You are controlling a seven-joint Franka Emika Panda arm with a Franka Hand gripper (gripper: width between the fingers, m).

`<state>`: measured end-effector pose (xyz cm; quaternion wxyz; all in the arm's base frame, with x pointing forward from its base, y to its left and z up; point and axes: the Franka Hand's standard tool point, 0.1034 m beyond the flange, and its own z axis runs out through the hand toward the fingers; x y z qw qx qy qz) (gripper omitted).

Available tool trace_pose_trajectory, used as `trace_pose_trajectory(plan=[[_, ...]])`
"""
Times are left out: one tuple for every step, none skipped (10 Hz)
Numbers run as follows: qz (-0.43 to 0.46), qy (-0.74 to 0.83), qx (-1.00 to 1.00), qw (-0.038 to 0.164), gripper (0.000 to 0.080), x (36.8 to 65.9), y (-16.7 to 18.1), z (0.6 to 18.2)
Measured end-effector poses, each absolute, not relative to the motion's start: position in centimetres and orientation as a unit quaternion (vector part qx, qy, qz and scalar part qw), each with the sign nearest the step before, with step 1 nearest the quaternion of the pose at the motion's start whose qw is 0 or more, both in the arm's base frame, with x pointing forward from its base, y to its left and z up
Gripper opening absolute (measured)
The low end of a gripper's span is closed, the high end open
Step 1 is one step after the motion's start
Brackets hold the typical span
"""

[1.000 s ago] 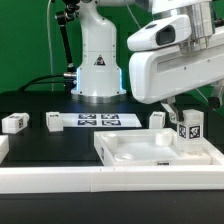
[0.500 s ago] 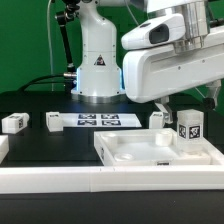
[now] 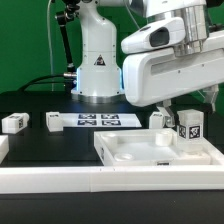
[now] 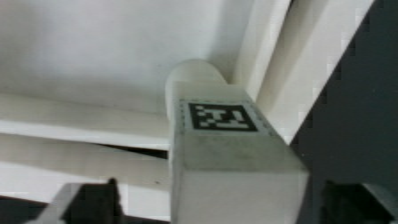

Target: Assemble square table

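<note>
Over slab's corner, pincer straddles upright leg.

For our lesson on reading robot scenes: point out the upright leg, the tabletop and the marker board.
upright leg (image 3: 189, 128), exterior view, on its tag.
tabletop (image 3: 135, 151), exterior view, on its bare inner floor.
marker board (image 3: 97, 121), exterior view, on its middle.

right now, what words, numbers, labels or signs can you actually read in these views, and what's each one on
No word or number can be read, so nothing to quote.
Warning triangle on the robot base: a sign only; the print below it is too small to read.
Square black-and-white tags on the marker board, the upright leg and the leftmost loose leg: coded patterns, no letters or digits.
</note>
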<state>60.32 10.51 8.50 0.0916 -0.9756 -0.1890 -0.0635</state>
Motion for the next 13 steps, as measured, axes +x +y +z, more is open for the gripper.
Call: trace_pose_trajectory(plan=[[-0.063,-0.189,-0.976,0.092,0.0393,60.34,10.5,8.49],[-0.062,-0.19,-0.975,0.092,0.0393,60.33,10.5,8.5],[-0.058,-0.207,-0.972,0.093,0.029,60.28,10.56,8.51],[-0.057,-0.188,-0.976,0.095,0.029,60.3,10.58,8.51],[-0.057,-0.189,-0.976,0.095,0.029,60.3,10.58,8.51],[-0.057,-0.183,-0.977,0.096,0.029,60.3,10.6,8.51],[-0.052,-0.126,-0.986,0.101,0.029,60.3,10.65,8.51],[-0.047,-0.08,-0.99,0.104,0.029,60.3,10.64,8.49],[-0.044,-0.046,-0.992,0.108,0.029,60.31,10.64,8.49],[-0.037,0.025,-0.992,0.115,0.029,60.33,10.69,8.5],[-0.033,0.067,-0.99,0.116,0.029,60.33,10.68,8.48],[-0.029,0.117,-0.986,0.118,0.0291,60.32,10.64,8.46],[-0.023,0.174,-0.977,0.122,0.0291,60.25,10.59,8.42]])
